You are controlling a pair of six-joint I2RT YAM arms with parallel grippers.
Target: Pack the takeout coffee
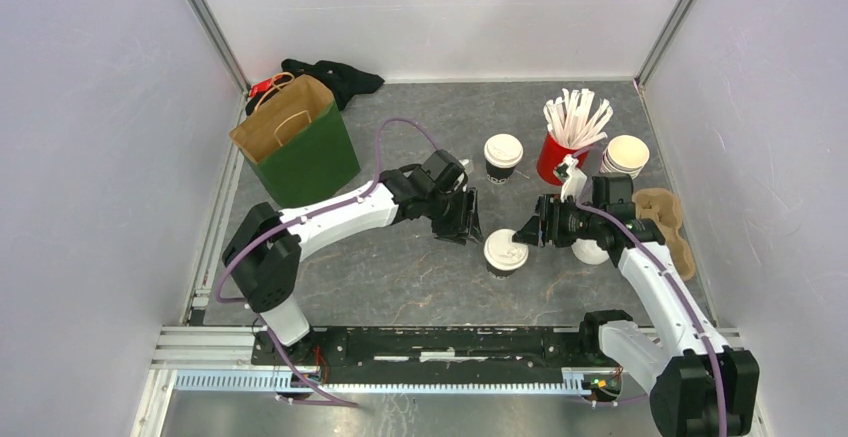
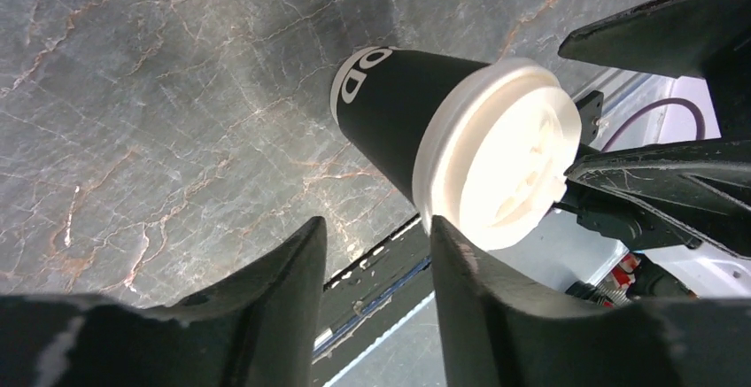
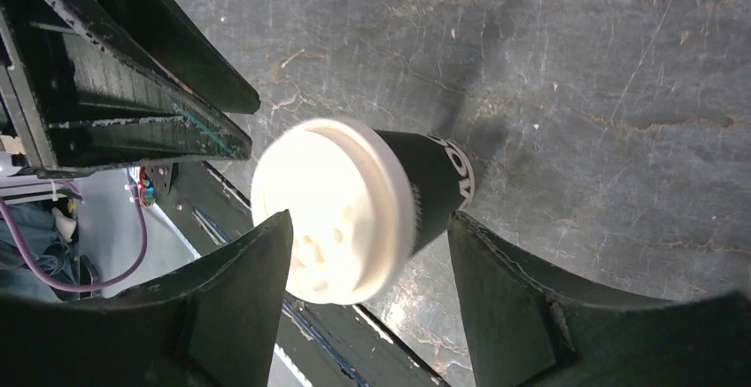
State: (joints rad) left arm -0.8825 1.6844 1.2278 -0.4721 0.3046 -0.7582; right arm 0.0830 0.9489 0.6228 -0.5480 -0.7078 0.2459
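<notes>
Two dark paper cups with white lids stand on the grey table. One cup (image 1: pixel 503 157) is at the back, next to the red holder. The other cup (image 1: pixel 505 253) stands between my two grippers. My left gripper (image 1: pixel 466 221) is open and empty, just left of this cup; in the left wrist view the cup (image 2: pixel 443 130) lies beyond the fingertips (image 2: pixel 474 263). My right gripper (image 1: pixel 527 233) is open on the cup's right side. In the right wrist view the cup's lid (image 3: pixel 332 210) sits between the spread fingers (image 3: pixel 252 281), not clamped.
A green and brown paper bag (image 1: pixel 297 142) stands open at back left. A red holder of white stirrers (image 1: pixel 566 137), a stack of lidless cups (image 1: pixel 626 155), a cardboard carrier (image 1: pixel 665 219) and a loose white lid (image 1: pixel 590 253) are at the right. Black cloth (image 1: pixel 335 79) lies behind the bag.
</notes>
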